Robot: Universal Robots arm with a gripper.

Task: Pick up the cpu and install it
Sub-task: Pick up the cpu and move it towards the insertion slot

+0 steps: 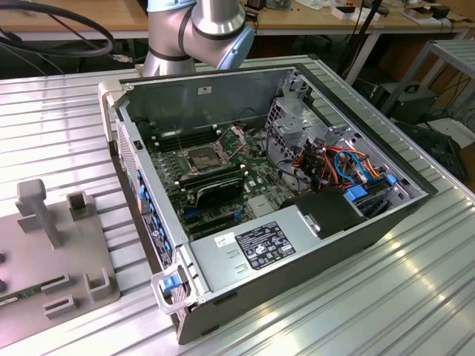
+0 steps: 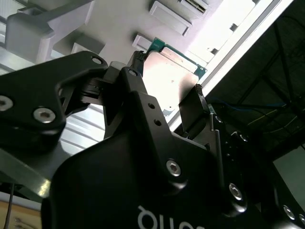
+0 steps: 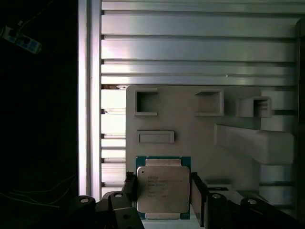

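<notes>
The claw (image 3: 162, 181) is closed on the cpu (image 3: 163, 188), gripping its two side edges, over the grey fixture (image 3: 190, 129) on the worktop (image 3: 190, 47). Pinched by thin edges alone, the chip could tilt or slip. Set down skewed in the socket (image 1: 202, 157) of the computer case (image 1: 208, 93), it may damage that socket.

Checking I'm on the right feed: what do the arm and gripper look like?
The arm has silver-grey metal segments with pale blue joint caps. The gripper is matte black and angular, with linked plates joined by silver hex-socket screws, narrow black fingers, and white lettering on its body.
</notes>
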